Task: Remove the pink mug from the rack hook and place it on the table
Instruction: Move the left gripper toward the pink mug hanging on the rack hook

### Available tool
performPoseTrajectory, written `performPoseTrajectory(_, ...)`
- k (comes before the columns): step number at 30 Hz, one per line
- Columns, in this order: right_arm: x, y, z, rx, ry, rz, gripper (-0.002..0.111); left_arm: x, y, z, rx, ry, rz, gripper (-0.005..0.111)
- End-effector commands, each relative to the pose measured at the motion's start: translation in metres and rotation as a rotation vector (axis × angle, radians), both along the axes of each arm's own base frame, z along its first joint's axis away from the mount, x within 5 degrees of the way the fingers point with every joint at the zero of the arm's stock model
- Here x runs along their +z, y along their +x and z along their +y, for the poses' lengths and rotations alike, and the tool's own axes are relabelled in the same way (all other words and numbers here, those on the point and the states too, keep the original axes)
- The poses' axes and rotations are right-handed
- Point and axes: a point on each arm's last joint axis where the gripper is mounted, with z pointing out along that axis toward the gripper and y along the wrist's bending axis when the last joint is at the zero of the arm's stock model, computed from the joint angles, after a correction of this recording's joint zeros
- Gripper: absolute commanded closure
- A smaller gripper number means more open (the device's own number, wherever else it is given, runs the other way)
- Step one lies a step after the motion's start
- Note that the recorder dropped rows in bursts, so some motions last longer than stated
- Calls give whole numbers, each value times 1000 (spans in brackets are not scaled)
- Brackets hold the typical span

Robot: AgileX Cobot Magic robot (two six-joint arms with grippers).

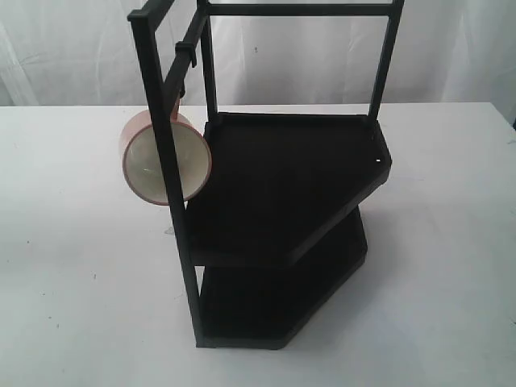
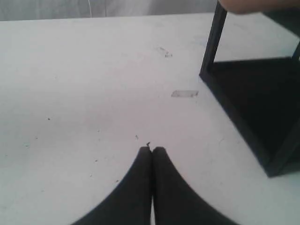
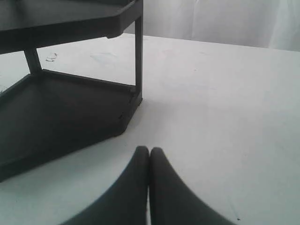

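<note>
The mug (image 1: 143, 161) hangs from the hook (image 1: 185, 60) on the left side of the rack (image 1: 282, 177). Its handle is up on the peg, its cream mouth faces the near side, and its body sits just outside the rack's near-left post, well clear of the table (image 1: 64, 266). Neither arm shows in the exterior view. The left gripper (image 2: 152, 152) is clenched with its fingers pressed together and holds nothing; it sits low over bare table to the left of the rack's base. The right gripper (image 3: 149, 152) is likewise clenched and empty, low over the table beside the rack's lower shelf on the right. The task looks to be at its very start, with the approach not yet made. The left arm seems the better placed. It would need to open, rise to the mug's height, grip the rim or body, then lift and draw the handle outward off the peg, keeping clear of the post, before lowering the mug to open table on the left.
</note>
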Motion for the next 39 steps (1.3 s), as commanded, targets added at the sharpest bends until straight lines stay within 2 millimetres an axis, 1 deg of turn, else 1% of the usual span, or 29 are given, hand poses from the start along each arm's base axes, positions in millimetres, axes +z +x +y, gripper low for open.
performPoseTrajectory(1, -1, 0, 0, -9, 25, 5, 108, 9, 2, -2, 64, -400, -19, 107)
performPoseTrajectory(2, -1, 0, 0, -9, 25, 5, 108, 11, 2, -2, 79, -490, -21, 107)
performPoseTrajectory(4, -1, 0, 0, -9, 25, 5, 108, 16, 3, 0, 99, -567, -56, 107)
performPoseTrajectory(9, -1, 0, 0, -9, 25, 5, 108, 26, 4, 5, 125, -606, -176, 107)
performPoseTrajectory(10, -1, 0, 0, -9, 25, 5, 108, 29, 4, 6, 135, -657, -198, 107)
performPoseTrajectory(11, -1, 0, 0, -9, 25, 5, 108, 30, 4, 7, 143, -758, -183, 107)
performPoseTrajectory(12, -1, 0, 0, -9, 25, 5, 108, 35, 3, 6, 141, -860, -166, 107)
performPoseTrajectory(13, -1, 0, 0, -9, 25, 5, 108, 45, 1, 6, 125, -887, -170, 107)
performPoseTrajectory(16, -1, 0, 0, -9, 25, 5, 108, 84, -8, 7, 60, -756, -301, 107)
performPoseTrajectory(18, -1, 0, 0, -9, 25, 5, 108, 118, -20, 7, -15, -707, -444, 107)
performPoseTrajectory(21, -1, 0, 0, -9, 26, 6, 108, 162, -42, 5, -152, -589, -625, 107)
performPoseTrajectory(22, -1, 0, 0, -9, 26, 6, 108, 174, -46, 3, -183, -591, -636, 107)
performPoseTrajectory(24, -1, 0, 0, -9, 26, 6, 108, 190, -45, -4, -237, -467, -637, 107)
performPoseTrajectory(25, -1, 0, 0, -9, 26, 6, 108, 194, -41, -8, -255, -358, -623, 107)
performPoseTrajectory(26, -1, 0, 0, -9, 26, 6, 108, 198, -37, -13, -290, -304, -609, 107)
performPoseTrajectory(29, -1, 0, 0, -9, 26, 6, 108, 195, -11, -24, -333, -267, -495, 107)
performPoseTrajectory(31, -1, 0, 0, -9, 26, 6, 108, 191, 3, -29, -335, -230, -444, 106)
performPoseTrajectory(32, -1, 0, 0, -9, 26, 6, 108, 188, 14, -32, -334, -203, -407, 105)
performPoseTrajectory(34, -1, 0, 0, -9, 26, 6, 108, 183, 29, -35, -329, -171, -355, 97)
performPoseTrajectory(35, -1, 0, 0, -9, 26, 6, 108, 180, 37, -36, -324, -148, -334, 89)
performPoseTrajectory(38, -1, 0, 0, -9, 26, 6, 108, 173, 53, -38, -298, -129, -275, 72)
performPoseTrajectory(39, -1, 0, 0, -9, 26, 6, 108, 172, 56, -38, -284, -139, -263, 70)
